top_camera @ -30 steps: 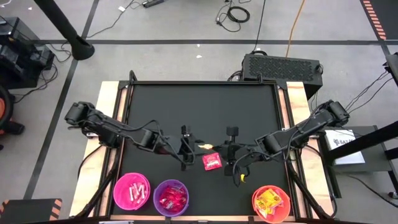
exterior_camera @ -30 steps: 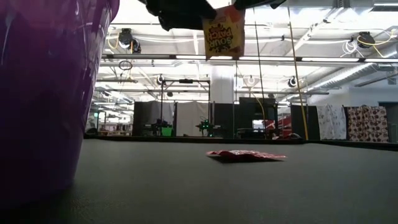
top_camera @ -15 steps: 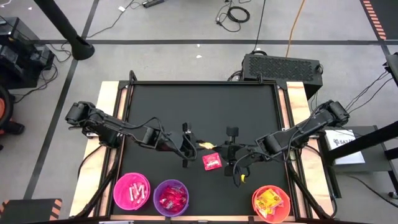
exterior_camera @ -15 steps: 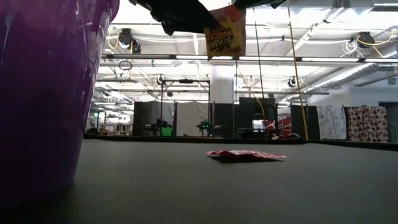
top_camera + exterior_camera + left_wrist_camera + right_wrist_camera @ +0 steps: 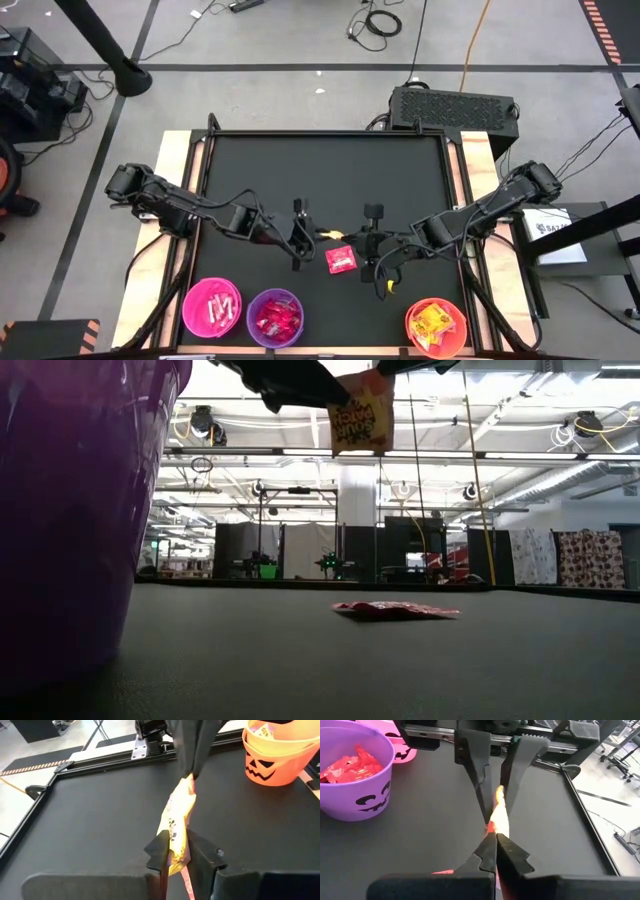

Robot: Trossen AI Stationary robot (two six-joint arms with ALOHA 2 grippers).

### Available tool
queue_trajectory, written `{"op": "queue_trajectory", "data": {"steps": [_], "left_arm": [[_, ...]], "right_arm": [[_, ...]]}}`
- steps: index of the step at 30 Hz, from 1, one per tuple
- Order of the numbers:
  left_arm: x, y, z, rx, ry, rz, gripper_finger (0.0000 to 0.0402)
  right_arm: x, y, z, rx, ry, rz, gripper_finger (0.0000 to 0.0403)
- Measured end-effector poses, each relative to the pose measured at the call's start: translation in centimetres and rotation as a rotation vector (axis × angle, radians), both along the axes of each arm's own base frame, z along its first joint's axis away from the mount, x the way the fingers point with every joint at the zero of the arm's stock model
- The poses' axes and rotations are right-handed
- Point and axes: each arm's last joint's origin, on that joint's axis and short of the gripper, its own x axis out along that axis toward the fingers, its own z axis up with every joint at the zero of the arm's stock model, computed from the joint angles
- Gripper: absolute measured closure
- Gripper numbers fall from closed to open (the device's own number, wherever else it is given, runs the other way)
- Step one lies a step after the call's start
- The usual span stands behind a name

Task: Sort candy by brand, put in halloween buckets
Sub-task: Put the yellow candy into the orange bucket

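A yellow candy packet (image 5: 176,827) hangs in the air above the middle of the black tabletop (image 5: 320,170), pinched at one end. The right gripper (image 5: 492,845) has its fingers clamped tight on one end; the left gripper (image 5: 181,852) has its fingers open around the other. A red packet (image 5: 341,260) lies flat on the tabletop just below. Along the near edge stand the pink bucket (image 5: 211,308), the purple bucket (image 5: 275,317) and the orange bucket (image 5: 437,327), each holding candy.
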Motion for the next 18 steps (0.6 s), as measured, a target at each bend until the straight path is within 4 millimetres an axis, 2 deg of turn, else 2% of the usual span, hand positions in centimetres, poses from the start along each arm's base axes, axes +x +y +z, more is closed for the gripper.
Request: {"op": "queue_trajectory", "data": {"steps": [5,8,12,18], "left_arm": [[0.0,0.0,0.0,0.005,0.0,-0.002,0.0343],[0.0,0.0,0.0,-0.001,0.0,-0.004,0.0343],[-0.1,0.0,0.2,-0.016,-0.005,-0.023,0.0343],[-0.5,0.0,1.1,-0.072,-0.029,-0.032,0.0344]], "right_arm": [[0.0,0.0,0.0,0.004,-0.001,-0.003,0.0402],[0.0,0.0,0.0,0.009,-0.008,-0.021,0.0387],[-0.8,0.0,0.7,-0.026,-0.057,-0.114,0.0342],[-2.9,-0.4,3.1,0.063,-0.14,-0.141,0.0254]]}}
